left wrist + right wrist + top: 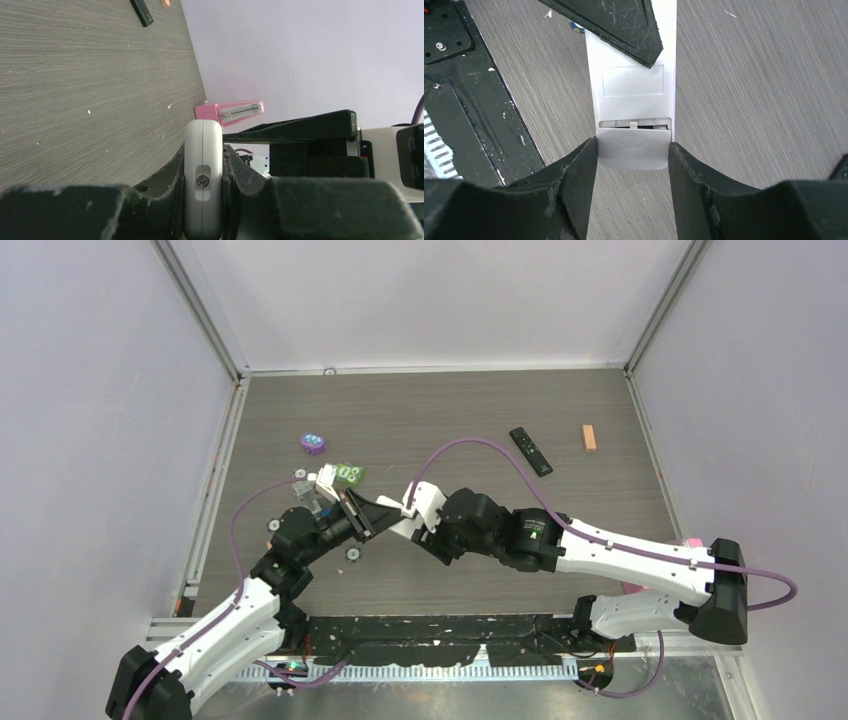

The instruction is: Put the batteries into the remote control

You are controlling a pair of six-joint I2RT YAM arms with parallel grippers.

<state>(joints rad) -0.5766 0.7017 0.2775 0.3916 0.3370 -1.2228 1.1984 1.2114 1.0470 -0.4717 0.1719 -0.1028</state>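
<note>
The left arm [225, 635] and right arm [630, 558] are white with black joints. A purple cable [480, 443] loops along each. The left gripper has black fingers [569, 200], all scratched (lots of pale scuffs).

Slim white remote [634, 85] above the table, back up, grey battery cover [634, 150] slid partly off
</note>
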